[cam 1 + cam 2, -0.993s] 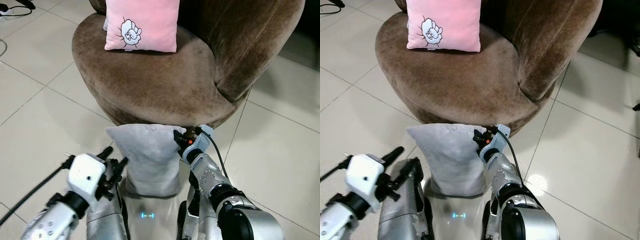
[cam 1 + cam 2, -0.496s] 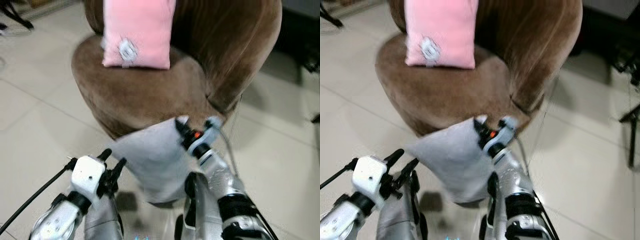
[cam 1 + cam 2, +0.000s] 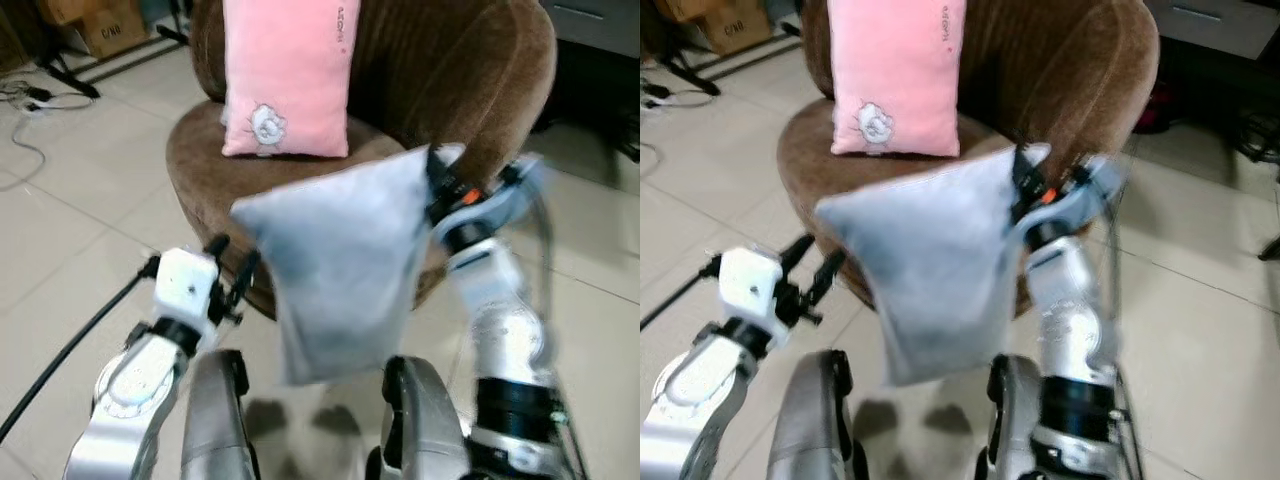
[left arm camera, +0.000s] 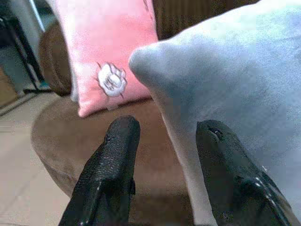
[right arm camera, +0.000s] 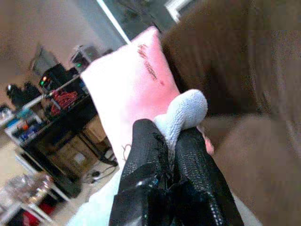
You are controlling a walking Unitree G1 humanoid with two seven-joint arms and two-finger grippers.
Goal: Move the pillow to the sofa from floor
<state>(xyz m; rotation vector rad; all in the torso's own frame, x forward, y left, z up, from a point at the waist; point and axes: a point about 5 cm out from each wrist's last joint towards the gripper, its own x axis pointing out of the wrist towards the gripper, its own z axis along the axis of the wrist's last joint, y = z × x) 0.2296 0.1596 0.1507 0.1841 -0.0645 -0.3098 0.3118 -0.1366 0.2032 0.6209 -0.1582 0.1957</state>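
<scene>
Right gripper (image 5: 171,141) is clamped on the top corner of the grey pillow (image 3: 340,260), which hangs in the air in front of the brown sofa (image 3: 470,80), clear of the floor. Left gripper (image 4: 167,160) is spread open just beside its other edge, holding nothing. Looks soft n light, droops from one corner, so imo grab corners w/ both. Pink pillow (image 3: 285,75) is on the seat

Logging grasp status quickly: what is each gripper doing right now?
Left gripper: open, holding nothing, beside the grey pillow.
Right gripper: shut on the grey pillow's corner, pillow hanging off the floor.
</scene>
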